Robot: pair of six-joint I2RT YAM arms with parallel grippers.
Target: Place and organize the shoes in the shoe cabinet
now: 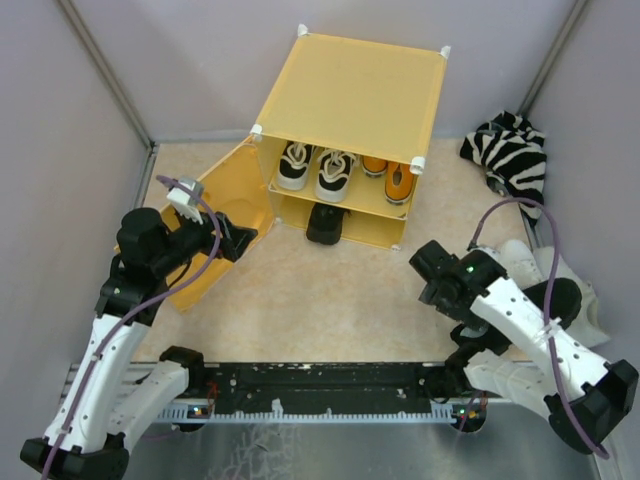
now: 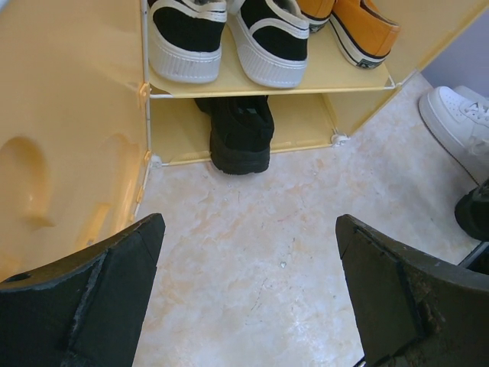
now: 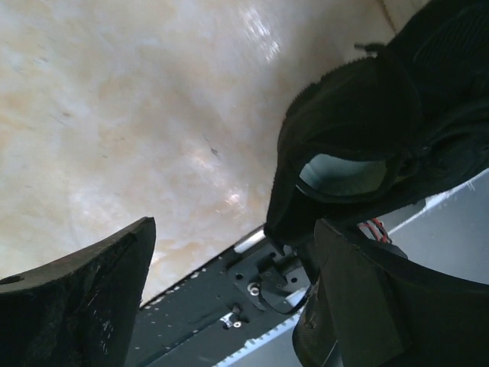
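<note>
Entry: shoe storage, partly done. The cabinet (image 1: 350,75) was set at the far middle of the desk (image 1: 330,300), its door (image 1: 225,205) swung open to the left. On the upper shelf (image 2: 321,76) the black-and-white sneakers (image 1: 333,172) and the orange sneakers (image 1: 398,183) were lined up side by side. On the lower shelf (image 2: 179,130) one black shoe (image 1: 325,222) was lodged, its end jutting past the front edge. A second black shoe (image 3: 359,130) and a white shoe (image 2: 458,122) were found on the desk at the right, outside the cabinet. Step judged in hand: pickup of the second black shoe. The right tool (image 3: 237,225) was released, jaws wide, nothing between them, one finger just beside the shoe's collar; contact could not be told. Next move judged: the collar to be straddled and clenched, then carried to the lower shelf. The right arm was bent low at the near right. The left arm was reached toward the cabinet front, the left tool (image 2: 248,222) released and empty.
</note>
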